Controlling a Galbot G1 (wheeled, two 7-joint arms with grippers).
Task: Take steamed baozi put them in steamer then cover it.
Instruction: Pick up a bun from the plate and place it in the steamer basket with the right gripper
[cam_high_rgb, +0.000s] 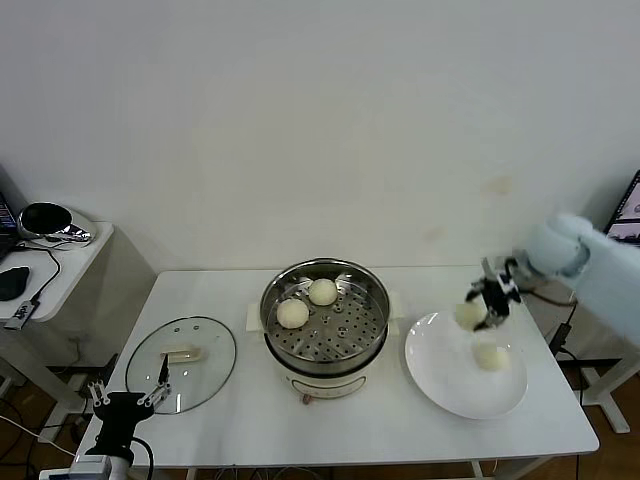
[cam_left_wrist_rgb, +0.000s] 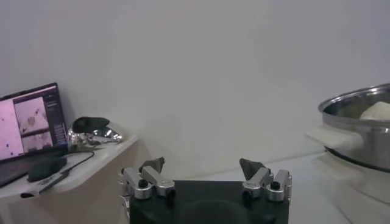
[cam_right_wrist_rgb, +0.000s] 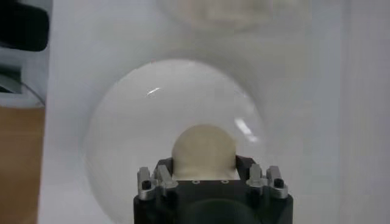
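Steel steamer holds two baozi — right gripper clamps a third above the plate, fourth waits there, cover lies left, left gripper parked, jaws spread.

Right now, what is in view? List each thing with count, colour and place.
baozi: four, cream; two in the steamer, one on the plate, one in the right hand
steamer: one, steel on white base; table centre
cover: one, clear glass; table, left
plate: one, white; table, right
side table: one, white; far left
left hand: open, near table's left front edge
right hand: shut on a baozi, above the plate
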